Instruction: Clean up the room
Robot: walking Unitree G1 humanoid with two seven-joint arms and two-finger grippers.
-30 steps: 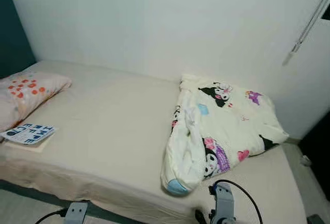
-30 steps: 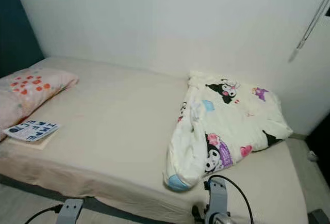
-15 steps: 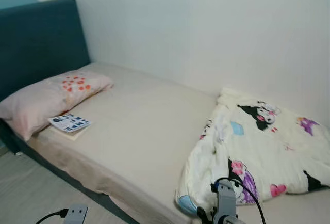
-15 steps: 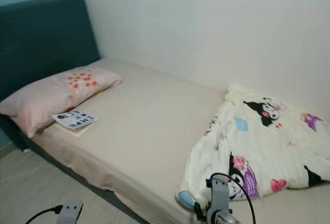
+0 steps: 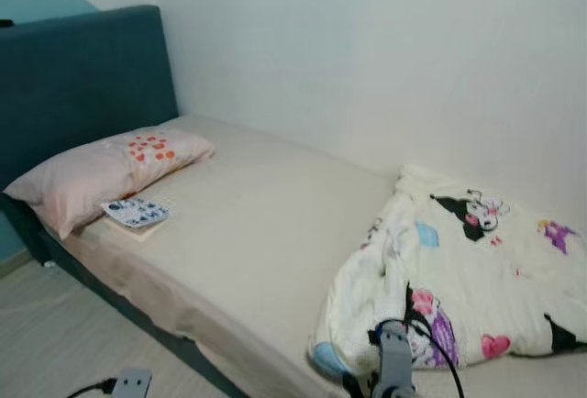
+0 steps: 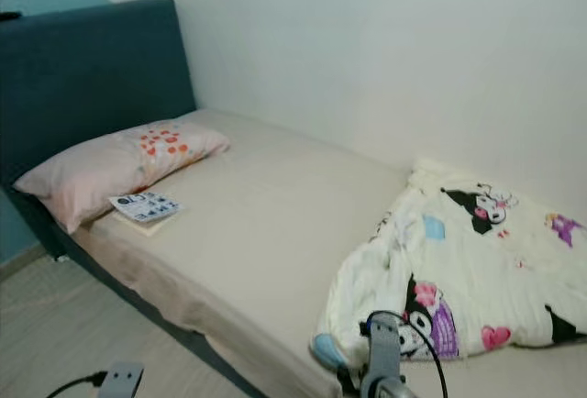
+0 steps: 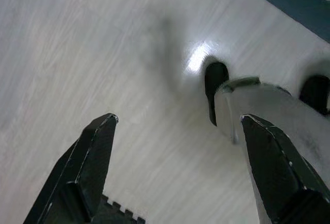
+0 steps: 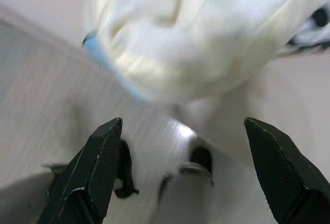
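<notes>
A bed (image 5: 266, 233) with a cream sheet stands against the white wall. A crumpled cartoon-print blanket (image 5: 459, 279) lies heaped at its right end. At the head end rests a pink pillow (image 5: 101, 173) with orange spots, and a book (image 5: 136, 212) lies on the sheet just beside it. My right gripper (image 8: 180, 170) hangs open by the bed's near edge, with the blanket's blue-trimmed corner (image 8: 103, 59) beyond its fingers. My left gripper (image 7: 178, 164) hangs open over the pale wooden floor (image 7: 77, 53), nothing between its fingers.
A dark teal headboard (image 5: 83, 86) rises at the left. Pale wood floor (image 5: 55, 334) runs along the bed's near side. My right wrist (image 5: 394, 366) with its black cable and my left wrist (image 5: 128, 384) show at the bottom edge.
The camera has swung left: the headboard and floor have come into view and the blanket has slid to the right of the picture. The things on the bed have not moved.
</notes>
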